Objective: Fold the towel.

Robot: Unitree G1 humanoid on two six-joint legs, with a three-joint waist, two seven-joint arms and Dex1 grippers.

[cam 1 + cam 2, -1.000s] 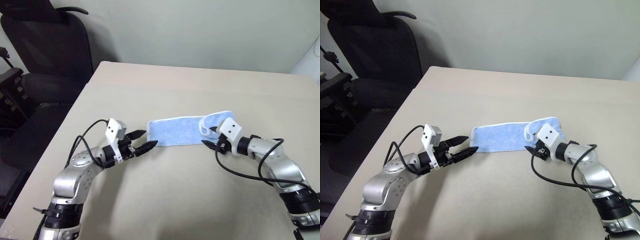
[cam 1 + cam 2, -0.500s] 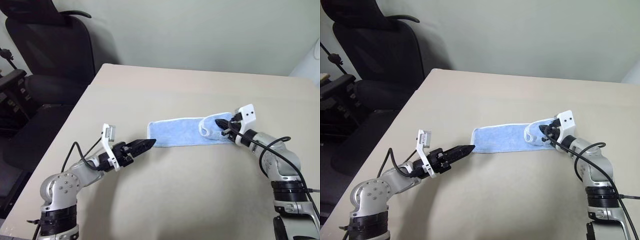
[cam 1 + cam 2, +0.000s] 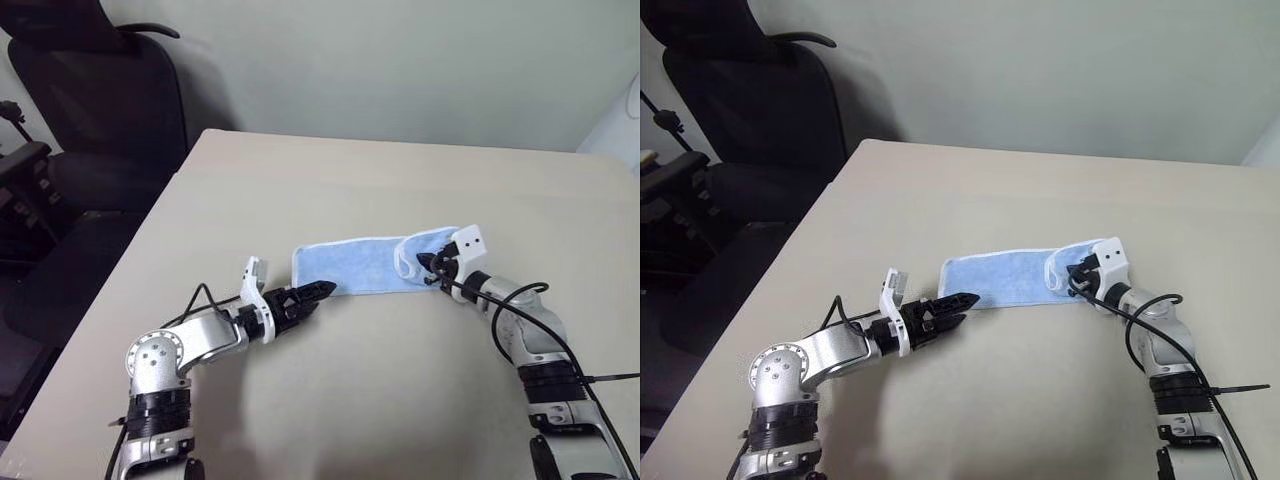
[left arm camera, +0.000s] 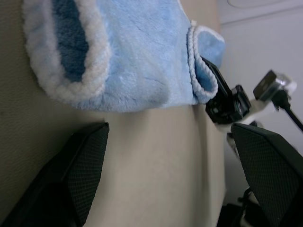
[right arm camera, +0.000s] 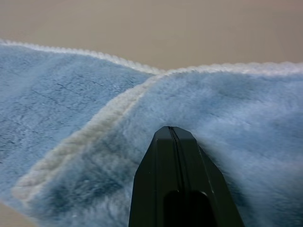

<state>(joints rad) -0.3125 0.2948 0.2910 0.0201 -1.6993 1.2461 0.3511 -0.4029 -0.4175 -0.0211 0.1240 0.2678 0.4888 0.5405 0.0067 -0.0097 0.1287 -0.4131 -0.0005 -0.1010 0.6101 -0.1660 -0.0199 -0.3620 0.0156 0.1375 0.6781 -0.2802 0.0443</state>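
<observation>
The towel (image 3: 360, 264) is a light-blue strip with white edging, lying across the middle of the table; its right end is folded over on itself. My left gripper (image 3: 320, 291) sits low at the towel's near left corner and is open. In the left wrist view its fingers (image 4: 85, 156) stand wide apart, with the towel's end (image 4: 123, 61) just ahead of them. My right gripper (image 3: 430, 264) is shut, its tips pressed onto the folded right end (image 5: 94, 104). No cloth shows between the closed fingers (image 5: 173, 175).
The beige table (image 3: 400, 170) stretches far behind the towel, and its left edge runs close to my left arm. A black office chair (image 3: 100, 110) stands off the table's back left corner. A pale wall closes the back.
My left gripper rolled over and slid right, up to the towel's left corner. My right gripper went from open to shut and settled lower on the folded right end.
</observation>
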